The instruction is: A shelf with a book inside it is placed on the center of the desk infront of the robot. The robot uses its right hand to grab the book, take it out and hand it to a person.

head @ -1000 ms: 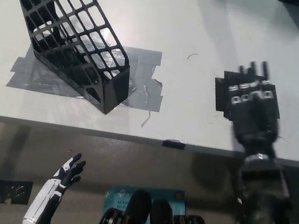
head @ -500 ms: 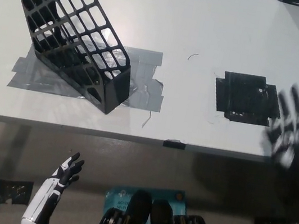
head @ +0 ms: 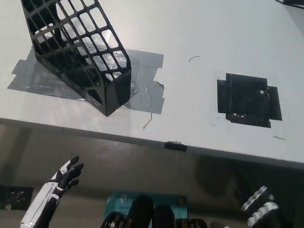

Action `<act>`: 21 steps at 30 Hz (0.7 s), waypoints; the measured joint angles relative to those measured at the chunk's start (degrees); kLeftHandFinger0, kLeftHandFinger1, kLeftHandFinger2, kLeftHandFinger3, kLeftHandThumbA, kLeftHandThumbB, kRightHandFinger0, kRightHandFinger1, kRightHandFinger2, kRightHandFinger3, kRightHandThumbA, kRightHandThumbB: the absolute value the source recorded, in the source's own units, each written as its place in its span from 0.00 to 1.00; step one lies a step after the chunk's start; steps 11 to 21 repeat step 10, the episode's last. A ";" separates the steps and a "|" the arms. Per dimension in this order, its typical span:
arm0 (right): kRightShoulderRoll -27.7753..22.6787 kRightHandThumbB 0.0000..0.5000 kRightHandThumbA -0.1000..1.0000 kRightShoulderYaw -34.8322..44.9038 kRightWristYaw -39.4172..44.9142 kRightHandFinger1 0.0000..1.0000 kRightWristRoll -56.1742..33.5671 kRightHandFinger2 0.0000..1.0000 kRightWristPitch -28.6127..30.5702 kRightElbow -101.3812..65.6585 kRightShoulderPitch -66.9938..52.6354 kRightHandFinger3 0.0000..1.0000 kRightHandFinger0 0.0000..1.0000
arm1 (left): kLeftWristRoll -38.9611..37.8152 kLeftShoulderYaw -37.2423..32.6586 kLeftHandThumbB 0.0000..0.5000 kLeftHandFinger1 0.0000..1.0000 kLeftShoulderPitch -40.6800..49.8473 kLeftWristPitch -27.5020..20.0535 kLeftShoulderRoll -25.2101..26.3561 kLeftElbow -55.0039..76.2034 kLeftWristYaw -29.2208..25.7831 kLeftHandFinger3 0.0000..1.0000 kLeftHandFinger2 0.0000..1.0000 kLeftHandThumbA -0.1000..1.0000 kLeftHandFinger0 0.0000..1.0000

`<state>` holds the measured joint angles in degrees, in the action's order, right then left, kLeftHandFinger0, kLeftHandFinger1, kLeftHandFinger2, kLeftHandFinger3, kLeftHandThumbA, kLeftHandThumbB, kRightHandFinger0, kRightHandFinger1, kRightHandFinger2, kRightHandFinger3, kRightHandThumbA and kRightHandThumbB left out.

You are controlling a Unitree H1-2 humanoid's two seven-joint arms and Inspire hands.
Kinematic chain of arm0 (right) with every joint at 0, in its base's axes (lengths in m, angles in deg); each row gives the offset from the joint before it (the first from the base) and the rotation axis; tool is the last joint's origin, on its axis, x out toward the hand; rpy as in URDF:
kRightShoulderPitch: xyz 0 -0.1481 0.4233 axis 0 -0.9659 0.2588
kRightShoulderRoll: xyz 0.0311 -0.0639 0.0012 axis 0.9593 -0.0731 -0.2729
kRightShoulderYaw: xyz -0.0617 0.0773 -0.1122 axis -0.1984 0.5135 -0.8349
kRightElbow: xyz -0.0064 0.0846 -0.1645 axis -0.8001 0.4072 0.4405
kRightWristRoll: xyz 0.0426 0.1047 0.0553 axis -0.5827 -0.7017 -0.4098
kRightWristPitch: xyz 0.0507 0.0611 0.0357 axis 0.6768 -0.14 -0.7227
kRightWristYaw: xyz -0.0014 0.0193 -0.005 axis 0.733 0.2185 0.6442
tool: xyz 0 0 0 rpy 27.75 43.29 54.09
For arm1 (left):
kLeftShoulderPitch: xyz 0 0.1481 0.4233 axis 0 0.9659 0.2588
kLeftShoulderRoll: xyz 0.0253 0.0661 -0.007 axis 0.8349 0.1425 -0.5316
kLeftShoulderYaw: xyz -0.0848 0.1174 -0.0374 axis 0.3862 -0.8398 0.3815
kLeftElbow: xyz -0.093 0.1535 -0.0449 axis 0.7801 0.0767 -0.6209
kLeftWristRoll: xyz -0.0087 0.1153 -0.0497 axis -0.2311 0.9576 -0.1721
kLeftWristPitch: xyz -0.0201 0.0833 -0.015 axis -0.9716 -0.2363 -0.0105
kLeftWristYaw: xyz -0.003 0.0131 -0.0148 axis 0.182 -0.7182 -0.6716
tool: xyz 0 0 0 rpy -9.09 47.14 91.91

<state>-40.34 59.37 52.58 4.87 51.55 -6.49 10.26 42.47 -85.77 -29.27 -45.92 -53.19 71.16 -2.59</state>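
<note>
**Both robot hands hang low, and no book shows in the shelf**

The bench [head: 213,19] is the biggest thing here. It is wide and pale, and it lies up ahead of both robot hands. On it, far ahead and to the left of the right robot hand [head: 262,221], stands the black shelf [head: 72,32]. The shelf is a tilted wire rack stuck on grey tape [head: 144,89]. I can see through its bars, and no book shows inside. Where the book is, I cannot tell.

A black tape patch [head: 248,100] lies on the bench, right ahead of the right robot hand.

The right robot hand is below the bench edge, with its fingers apart and holding nothing. The left robot hand [head: 64,174] rests low on the other side, also spread out and holding nothing.

A book would likely be stiff, flat and a bit smooth. I think the best place to hold it is across its back edge, squeezing both covers so it does not slip.
</note>
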 measured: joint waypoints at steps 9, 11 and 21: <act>-4.04 0.92 1.00 -6.94 0.08 1.00 11.04 1.00 3.39 7.03 0.08 1.00 1.00 | -0.42 0.19 0.44 1.00 2.56 -0.79 -0.24 0.03 0.01 1.00 1.00 1.00 1.00; -4.04 0.92 1.00 -6.94 0.08 1.00 11.04 1.00 3.39 7.03 0.08 1.00 1.00 | -0.42 0.19 0.44 1.00 2.56 -0.79 -0.24 0.03 0.01 1.00 1.00 1.00 1.00; -4.04 0.92 1.00 -6.94 0.08 1.00 11.04 1.00 3.39 7.03 0.08 1.00 1.00 | -0.42 0.19 0.44 1.00 2.56 -0.79 -0.24 0.03 0.01 1.00 1.00 1.00 1.00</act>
